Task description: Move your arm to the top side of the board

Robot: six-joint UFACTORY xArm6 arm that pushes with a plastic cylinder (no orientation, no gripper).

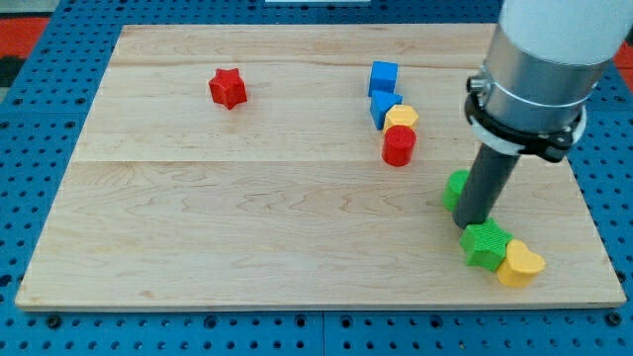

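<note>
No text, label, brand, number or sign can be read anywhere on the pale wooden board [247, 218] or the coloured blocks.

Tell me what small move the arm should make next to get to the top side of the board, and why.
Probably slide my tip straight toward the view's top. It sits low on the board's right side, touching or just beside the green block and above the green star and yellow block. The lane above looks free; the blue, yellow and red cluster lies further left.
</note>
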